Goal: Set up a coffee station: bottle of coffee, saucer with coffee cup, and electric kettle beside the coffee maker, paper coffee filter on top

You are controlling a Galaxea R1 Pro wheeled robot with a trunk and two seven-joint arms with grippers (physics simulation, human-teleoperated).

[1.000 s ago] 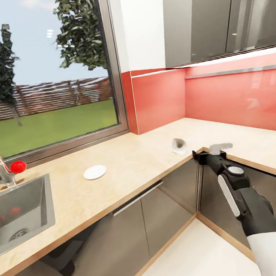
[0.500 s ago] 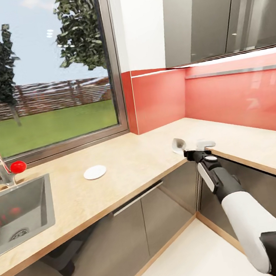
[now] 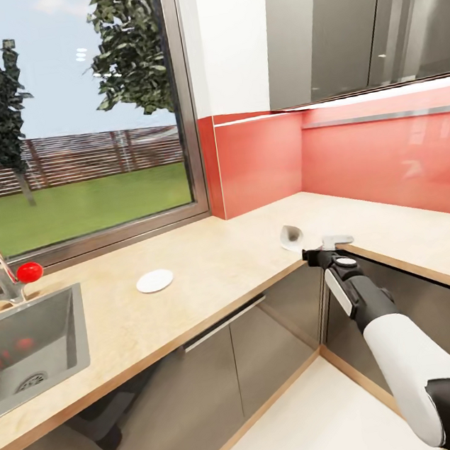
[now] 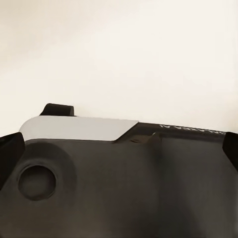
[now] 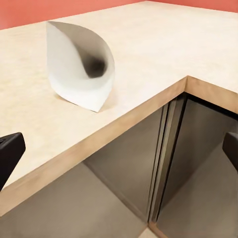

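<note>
A white paper coffee filter (image 3: 292,237) lies on its side on the beige countertop (image 3: 217,269), close to the inner corner of the counter's front edge. My right gripper (image 3: 321,248) hovers just off that edge, a little in front of and to the right of the filter. In the right wrist view the filter (image 5: 82,64) sits a short way ahead, and the right gripper (image 5: 119,153) is open with nothing between its fingers. A small white saucer (image 3: 155,280) rests on the counter further left. My left gripper (image 4: 119,148) is open and points at a dark part of the robot.
A steel sink (image 3: 27,346) with a red-knobbed faucet (image 3: 29,272) is at the left. Behind the counter are a large window and a red backsplash (image 3: 358,156). Grey upper cabinets (image 3: 361,20) hang above the right run. Base cabinet doors (image 3: 271,347) stand below the edge.
My right arm has swung left along the counter's edge, bringing the gripper closer to the filter. The filter and saucer have not moved.
</note>
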